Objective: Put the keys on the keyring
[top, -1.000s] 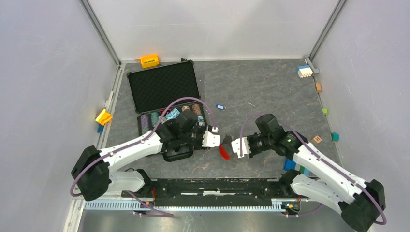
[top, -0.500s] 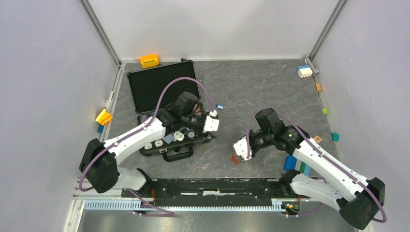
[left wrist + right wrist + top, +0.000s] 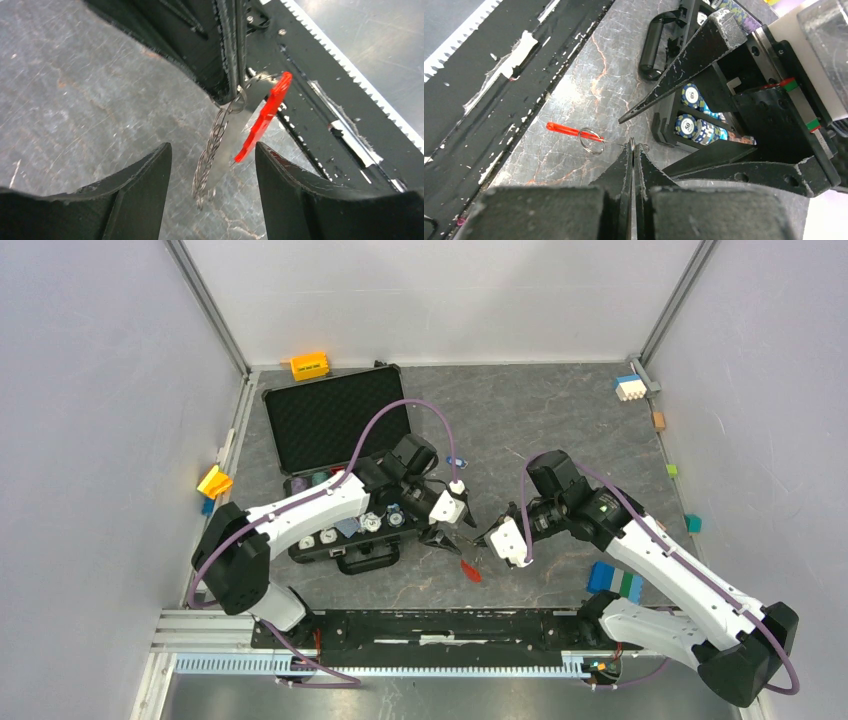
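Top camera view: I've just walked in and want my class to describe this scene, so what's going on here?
Two robot arms are working on getting keys onto a keyring. The right hand is pinched shut on the keyring, which dangles from its fingertips with its red tag hanging toward the table. The left hand is open and empty, facing the keyring from close by. A small blue key lies on the table farther back, not held by either hand.

Top camera overlooks the whole bench (image 3: 560, 410); wrist cameras, close in, face each other, sharing the keyring (image 3: 235, 131)
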